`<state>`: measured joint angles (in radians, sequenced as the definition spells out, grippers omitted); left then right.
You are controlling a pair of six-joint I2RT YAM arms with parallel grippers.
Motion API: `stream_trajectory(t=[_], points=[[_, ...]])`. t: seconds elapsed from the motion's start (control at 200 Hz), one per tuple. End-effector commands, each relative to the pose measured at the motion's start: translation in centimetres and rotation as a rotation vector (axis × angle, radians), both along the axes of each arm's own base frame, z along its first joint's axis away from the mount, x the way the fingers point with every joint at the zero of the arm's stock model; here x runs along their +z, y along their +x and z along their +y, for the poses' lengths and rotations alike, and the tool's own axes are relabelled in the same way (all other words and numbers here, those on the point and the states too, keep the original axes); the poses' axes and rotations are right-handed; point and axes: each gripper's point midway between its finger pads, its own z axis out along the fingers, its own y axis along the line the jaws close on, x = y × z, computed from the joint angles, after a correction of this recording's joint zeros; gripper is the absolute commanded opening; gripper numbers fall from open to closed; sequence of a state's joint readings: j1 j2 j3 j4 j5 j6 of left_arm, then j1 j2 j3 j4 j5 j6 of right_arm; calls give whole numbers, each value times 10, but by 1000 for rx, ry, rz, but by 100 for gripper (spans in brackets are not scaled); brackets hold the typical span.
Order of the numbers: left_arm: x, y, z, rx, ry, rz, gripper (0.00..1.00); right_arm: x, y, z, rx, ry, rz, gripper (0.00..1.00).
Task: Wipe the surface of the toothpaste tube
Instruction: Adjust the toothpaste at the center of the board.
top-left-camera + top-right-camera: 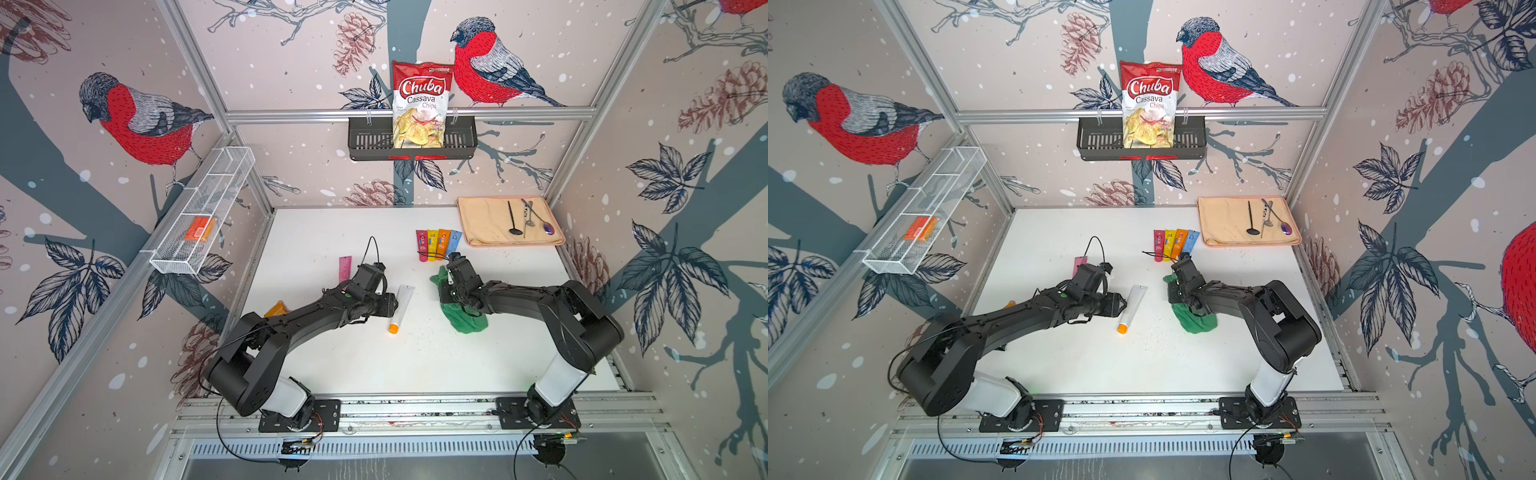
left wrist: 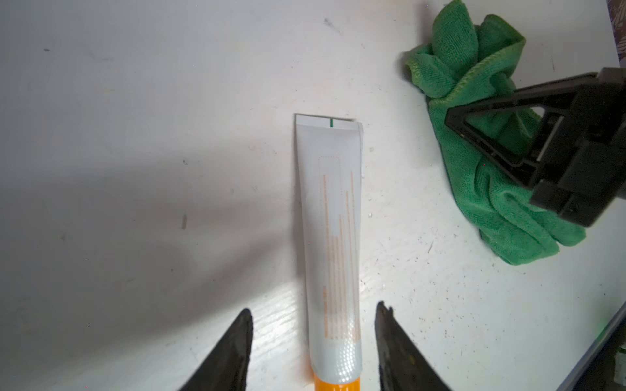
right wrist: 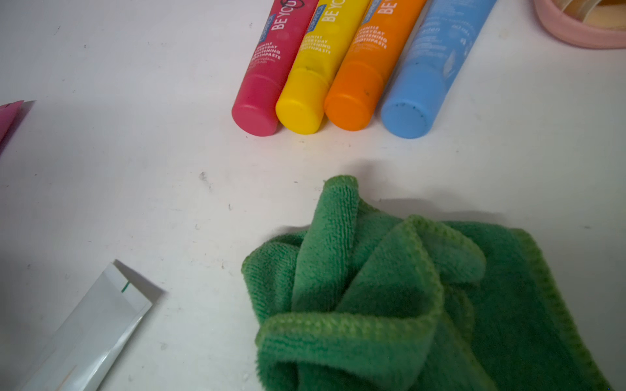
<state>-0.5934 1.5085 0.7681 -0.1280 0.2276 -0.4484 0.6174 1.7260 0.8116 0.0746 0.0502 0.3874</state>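
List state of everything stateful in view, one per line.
toothpaste tube: lying flat on the table, orange cap on, not gripped
left hand: open, fingers either side of the tube, gaps both sides
right hand: shut, pinching the green cloth
green cloth: bunched, resting on the table beside the tube, apart from it
four coloured tubes: capped, lying side by side
chips bag: upright in the black basket

top views: high, facing down, whole table [image 1: 415, 365] | wrist views: close, low, sharing white tube [image 2: 332, 237], green cloth [image 2: 474, 88]
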Motion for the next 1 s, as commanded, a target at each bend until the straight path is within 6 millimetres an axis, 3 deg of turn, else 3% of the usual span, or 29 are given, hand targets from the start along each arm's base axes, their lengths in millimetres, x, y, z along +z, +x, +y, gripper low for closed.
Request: stream_trajectory(t=[0.0,0.185,0.595,0.725,0.835,0.991], points=[[-10,-8,-19,-64,-101,86,56,-24,-28,-9,35,-56,130,14],[-40,-13,-21,-78,-86,155,49,-25,-27,-8,36,-57,129,14],[-53,-15,-9,-53,-9,167,21,-24,-27,-8,37,-56,130,14],[-43,-5,4,-2,64,120,18,-25,-28,-8,38,-58,132,14],[-18,6,12,40,124,38,16,-24,-27,-8,38,-57,131,14],[19,22,38,155,409,-128,15,-25,-27,-8,39,-58,131,14]])
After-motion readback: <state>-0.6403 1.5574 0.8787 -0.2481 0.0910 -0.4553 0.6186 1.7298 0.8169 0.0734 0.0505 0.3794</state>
